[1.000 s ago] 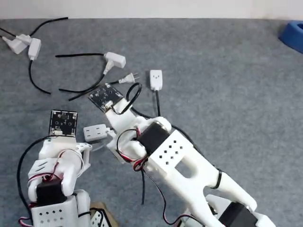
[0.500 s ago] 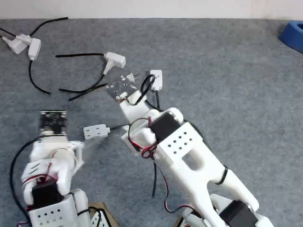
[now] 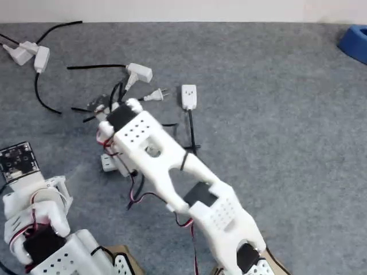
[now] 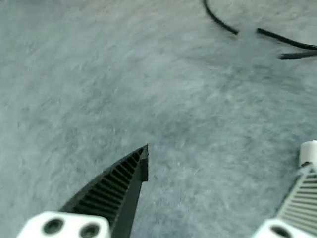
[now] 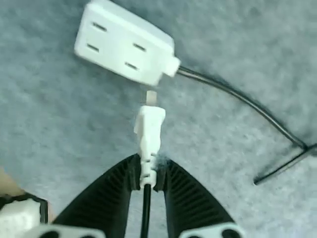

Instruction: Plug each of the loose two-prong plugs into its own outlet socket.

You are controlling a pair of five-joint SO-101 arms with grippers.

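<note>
Far L in the high view, a joined white plug-and-socket pair (image 3: 28, 54) lies at the table's back corner, black cord looping off it. The L arm (image 3: 34, 212) sits low at the near-L edge. Its left gripper (image 4: 225, 163) has jaws spread wide w/ nothing btwn them, over bare grey carpet (image 4: 99, 74). Next rightward, the white rectangular multi-slot outlet block (image 5: 124, 47) lies flat, slotted face up, w/ its black cord (image 5: 237, 99) leaving one short end. In the high view it's half-hidden under the R arm (image 3: 172, 166). The right gripper (image 5: 148, 166) has jaws pinching the rear of a white two-prong plug (image 5: 148, 126), the plug's own cord running back btwn the fingers. Key relation: the held plug's long axis runs straight out from the jaws toward the block, prongs leading, tips at or just short of the block's edge by the cord end; can't tell if touching. The slots I can see open upward, so the prongs look aimed at the block's side, not into a slot. My read: the plug prob. needs tipping prongs-down over a slot pair before any push. The R arm is the one on it; the L arm is well apart. Further R, a second loose white two-prong plug (image 3: 155, 94) lies w/ prongs toward a small white single outlet socket (image 3: 188, 96), near but apart. A blue object (image 3: 355, 43) sits at the far-R edge.
</note>
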